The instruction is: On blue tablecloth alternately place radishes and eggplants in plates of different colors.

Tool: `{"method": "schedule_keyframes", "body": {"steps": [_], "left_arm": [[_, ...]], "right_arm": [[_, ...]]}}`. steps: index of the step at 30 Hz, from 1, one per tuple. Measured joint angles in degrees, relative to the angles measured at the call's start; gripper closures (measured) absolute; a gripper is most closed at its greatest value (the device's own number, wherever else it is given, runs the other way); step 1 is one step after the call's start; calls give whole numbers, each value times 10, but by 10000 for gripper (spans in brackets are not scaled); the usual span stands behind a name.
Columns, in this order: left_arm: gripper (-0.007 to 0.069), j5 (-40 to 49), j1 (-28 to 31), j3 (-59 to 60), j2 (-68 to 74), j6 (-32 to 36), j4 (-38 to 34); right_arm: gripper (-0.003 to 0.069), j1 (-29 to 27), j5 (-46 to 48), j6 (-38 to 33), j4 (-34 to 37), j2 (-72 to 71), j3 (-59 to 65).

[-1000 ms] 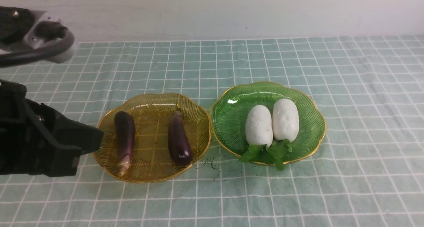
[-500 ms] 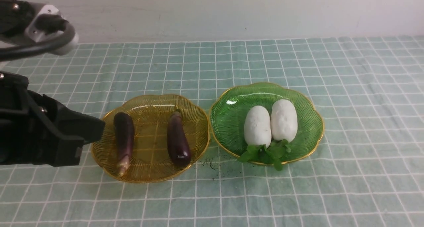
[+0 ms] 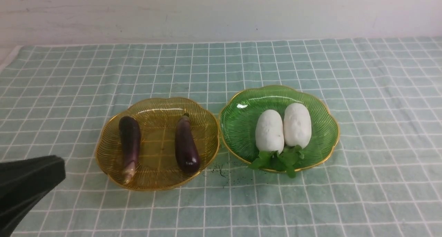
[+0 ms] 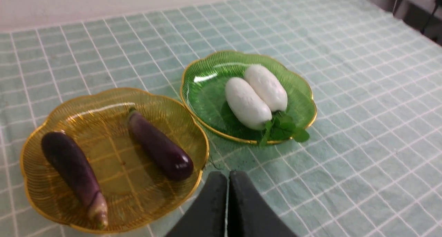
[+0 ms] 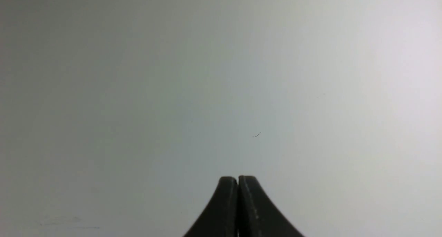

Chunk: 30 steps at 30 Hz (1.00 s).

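Note:
On the blue tablecloth (image 3: 310, 195) the amber plate (image 3: 159, 140) holds two dark purple eggplants (image 3: 130, 140) (image 3: 186, 147) lying side by side. To its right, the green plate (image 3: 241, 123) holds two white radishes (image 3: 269, 130) (image 3: 297, 125), leaves toward me. My left gripper (image 3: 62, 168) is raised at the near left, apart from the amber plate. In the left wrist view that gripper (image 4: 228, 174) is shut and empty, pointing between the amber plate (image 4: 114, 150) and green plate (image 4: 207, 95). My right gripper (image 5: 238, 178) is shut and empty, facing only a plain pale surface.
A pale wall (image 3: 221, 12) runs behind the cloth. Dark specks (image 3: 219, 169) mark the cloth between the two plates. The cloth's left edge (image 3: 7, 60) shows at the far left. Dark furniture (image 4: 424, 9) stands past the cloth's far right side.
My left arm has drawn back from beside the amber plate to the near-left corner, and its upper part has left the view. Plates and vegetables lie as before.

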Motion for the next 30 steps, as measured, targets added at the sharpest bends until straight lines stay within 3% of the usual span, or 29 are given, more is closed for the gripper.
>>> {"method": "schedule_keyframes", "body": {"steps": [9, 19, 25, 30], "left_arm": [[632, -51, 0, 102, -160, 0, -8], [632, -49, 0, 108, -175, 0, -1], [632, -58, 4, 138, -180, -1, 58], [632, -103, 73, 224, -221, -11, 116]], "right_arm": [[671, 0, 1, 0, 0, 0, 0], [671, 0, 1, 0, 0, 0, 0], [671, 0, 1, 0, 0, 0, 0], [671, 0, 1, -1, 0, 0, 0]]}}
